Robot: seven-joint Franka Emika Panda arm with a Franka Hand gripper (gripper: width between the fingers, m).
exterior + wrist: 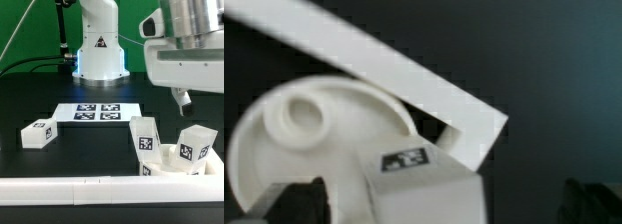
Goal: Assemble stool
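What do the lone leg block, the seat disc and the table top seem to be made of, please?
Leg block: probably white plastic, matte; even colour and crisp moulded edges.
Seat disc: likely the same plastic, smooth with a faint sheen; it has a rounded moulded socket.
Table: black and matte with no glare; cloth or coated board, cannot tell.

The black surface (30, 100) carries the seat disc (175, 168) beneath the tool (183, 101), the marker board (100, 112) off toward the exterior view's left of the tool, a lone leg block (38, 134) farther that way, and a white border rail (70, 186) along its front edge.
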